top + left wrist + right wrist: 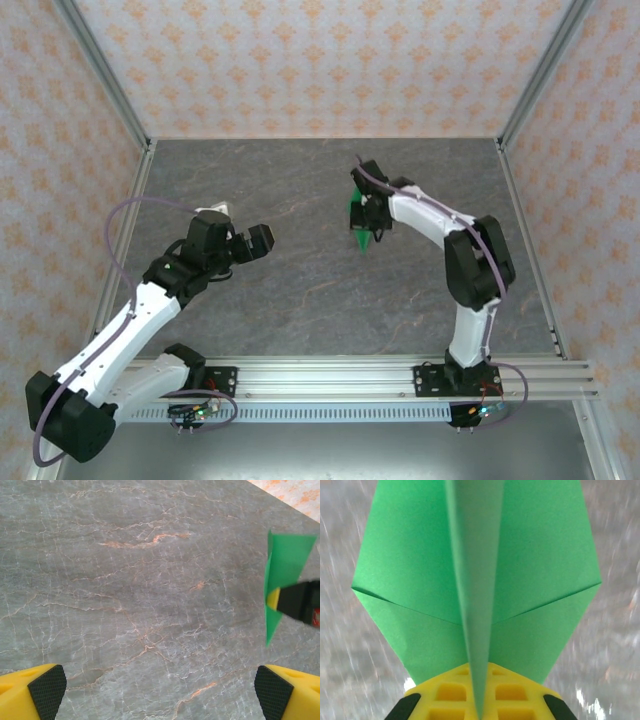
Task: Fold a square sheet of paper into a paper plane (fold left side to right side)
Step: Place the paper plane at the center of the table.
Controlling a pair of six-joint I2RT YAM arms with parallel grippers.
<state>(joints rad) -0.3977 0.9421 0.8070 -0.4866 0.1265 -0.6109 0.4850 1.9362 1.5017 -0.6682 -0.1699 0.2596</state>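
- Green paper, thin and smooth, is folded into a slim, pointed paper plane [360, 222]. It has a sharp crease down its middle and a flat wing on each side.
- My right gripper [370, 212] is pinched tight on the plane's middle fold. In the right wrist view its yellow, ribbed fingers [450, 695] press that fold from both sides.
- My left gripper [240, 228] sits well to the left of the plane. Its jaws are spread wide, with nothing between the black, bumpy pads [47, 690].
- Under the plane I see the table [300, 290], grey like stone, with thin pale and orange cracks.
- The plane's sharp tip points toward the bases of my arms.
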